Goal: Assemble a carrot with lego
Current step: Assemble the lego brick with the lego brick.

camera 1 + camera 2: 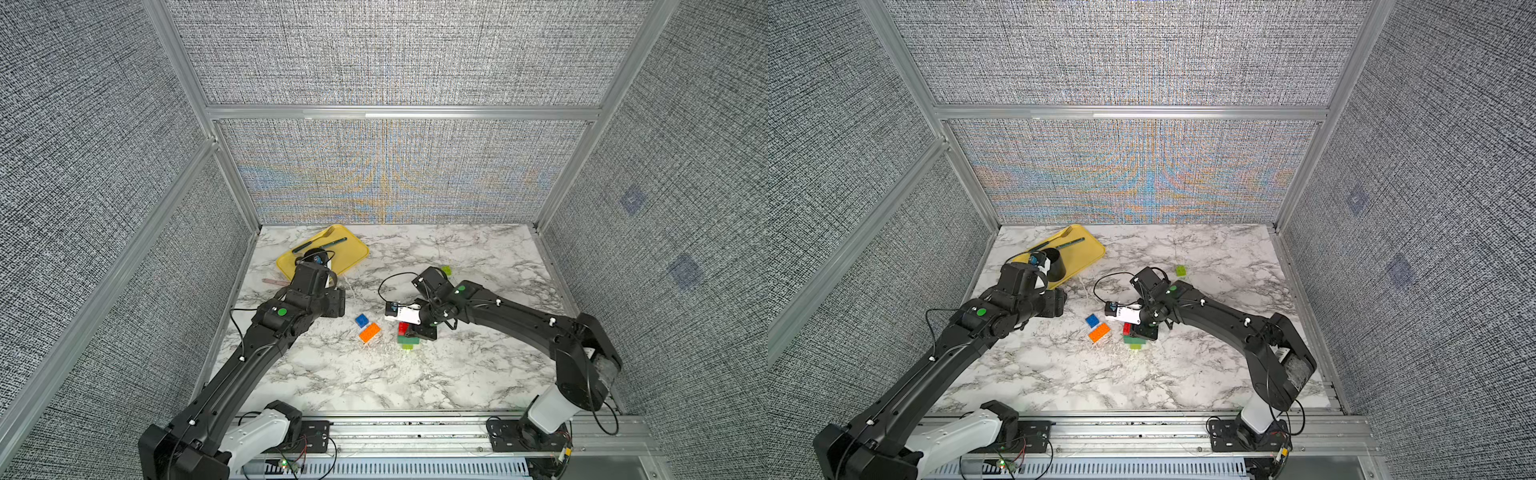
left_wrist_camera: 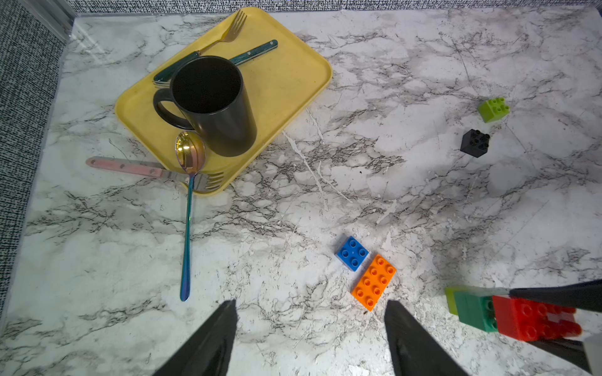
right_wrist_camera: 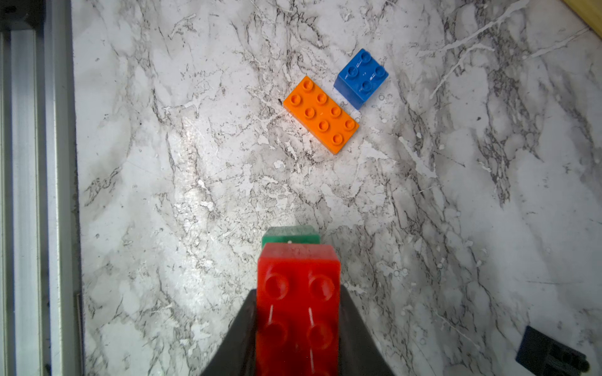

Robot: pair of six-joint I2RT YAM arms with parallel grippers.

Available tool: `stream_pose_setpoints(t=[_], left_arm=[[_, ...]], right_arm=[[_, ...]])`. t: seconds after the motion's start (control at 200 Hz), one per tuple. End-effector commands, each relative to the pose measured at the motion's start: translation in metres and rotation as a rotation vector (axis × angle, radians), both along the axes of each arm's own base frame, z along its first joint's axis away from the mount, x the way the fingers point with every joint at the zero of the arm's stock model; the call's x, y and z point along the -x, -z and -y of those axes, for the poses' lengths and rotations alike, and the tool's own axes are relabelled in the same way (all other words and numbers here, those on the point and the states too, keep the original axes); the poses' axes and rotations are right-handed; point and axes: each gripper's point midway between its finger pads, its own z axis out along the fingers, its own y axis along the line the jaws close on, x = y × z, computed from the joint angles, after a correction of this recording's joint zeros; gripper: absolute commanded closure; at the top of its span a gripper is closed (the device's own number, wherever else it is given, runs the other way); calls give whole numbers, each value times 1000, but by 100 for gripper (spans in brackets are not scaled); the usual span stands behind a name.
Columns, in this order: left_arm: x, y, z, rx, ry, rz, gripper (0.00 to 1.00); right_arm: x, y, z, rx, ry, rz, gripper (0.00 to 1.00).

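Carrot [image 2: 514,314] is held tight in the right gripper [image 3: 298,299] over the table [image 2: 391,97]. One blue brick [image 2: 352,253], one orange brick [image 2: 374,282], one black brick [image 2: 475,142] and one lime brick [image 2: 494,109] lie loose. Left gripper [image 2: 310,302] is wide.

The carrot [image 2: 508,312] is so far a three-layer stack: a lime brick, a dark green oblong, then a red oblong with its studs bare, clamped at the red layer by the right pincer [image 3: 298,293]. The blue square brick [image 2: 352,253] and the orange oblong brick [image 2: 374,282] lie studs up just beside each other on the worktop [image 2: 423,81], near the stack. The black square brick [image 2: 475,143] and a lone lime square brick [image 2: 494,109] sit close together, well apart from the others.
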Motion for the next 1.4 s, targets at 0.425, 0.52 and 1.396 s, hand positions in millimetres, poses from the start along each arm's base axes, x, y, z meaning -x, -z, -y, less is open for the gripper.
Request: stream_pose_setpoints(t=[0.425,0.52,1.396], left_arm=[[0,1,1,1,14,2,25],[0,0,1,1,14,4,25],[1,1,4,12,25,1,25]], right_arm=[[3,12,1,50,-37,-34,74],[3,14,3,61,-32,-38,74],[4,21,8,61,-20,-28,73]])
